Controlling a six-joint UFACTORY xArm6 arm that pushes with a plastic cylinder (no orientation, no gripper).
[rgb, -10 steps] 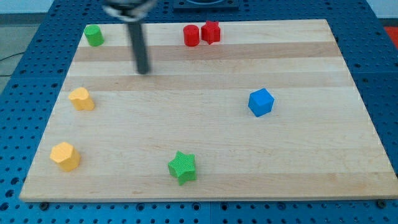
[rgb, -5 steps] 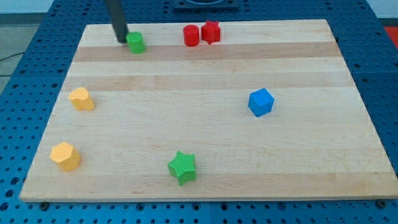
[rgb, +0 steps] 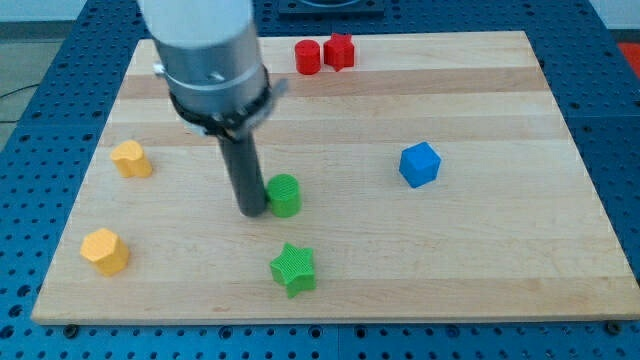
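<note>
Your tip (rgb: 250, 211) sits on the board a little to the view's left of centre, pressed against the left side of the green cylinder (rgb: 285, 195). The cylinder lies directly toward the view's right of the tip, touching it or as near as the picture can resolve. The rod stands upright, and its wide grey collar hides part of the board toward the view's top left. There is no hand to open or close here; the rod holds nothing, it only bears sideways on the cylinder.

Green star (rgb: 293, 268): below the cylinder toward the view's bottom, near but apart from both it and the tip.

Count of blocks on the wooden board (rgb: 480, 260), seven in all:
- green: two (cylinder, star)
- red: two, a red cylinder (rgb: 307, 57) and a red star-like block (rgb: 340, 50), touching each other at the view's top edge
- yellow: two, an upper yellow block (rgb: 131, 158) and a lower yellow block (rgb: 104, 250), both at the view's left; exact shapes unclear
- blue: one, the blue cube (rgb: 419, 164), well apart at the view's right
</note>
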